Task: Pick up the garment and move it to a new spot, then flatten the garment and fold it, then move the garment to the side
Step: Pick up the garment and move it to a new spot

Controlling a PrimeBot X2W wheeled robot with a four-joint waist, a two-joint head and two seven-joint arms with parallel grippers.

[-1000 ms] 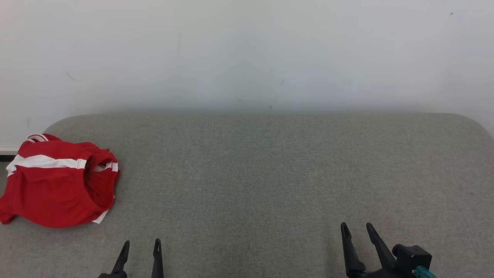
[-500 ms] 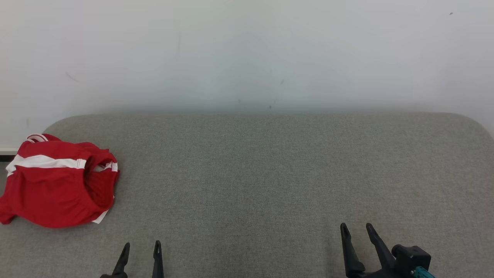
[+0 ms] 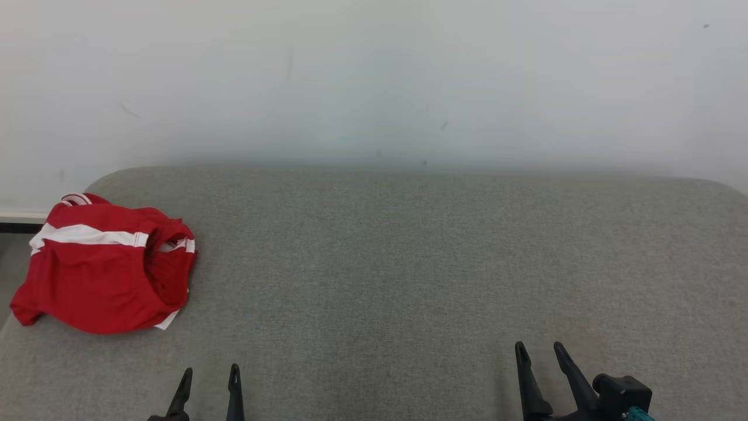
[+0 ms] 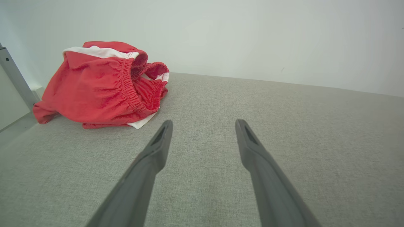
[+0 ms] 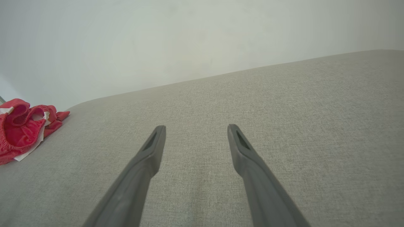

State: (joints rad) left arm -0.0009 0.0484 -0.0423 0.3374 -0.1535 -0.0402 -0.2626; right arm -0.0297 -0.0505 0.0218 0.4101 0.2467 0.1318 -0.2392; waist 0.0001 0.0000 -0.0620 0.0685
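Garment [image 3: 108, 272] heaped on cushion's [image 3: 409, 263] left end; left jaws, right jaws apart, empty

A bare test corner, more lab than home

Before me lies a wide surface [image 3: 409, 263] covered in grey woven fabric, its far corners rounded, set against a plain white wall [image 3: 374, 76] flecked with small dark scuffs [image 3: 444, 125]. A grey metal post [image 4: 14, 77] stands by its left end (seen from my left wrist) — plain, rig-like fittings under flat, even light.
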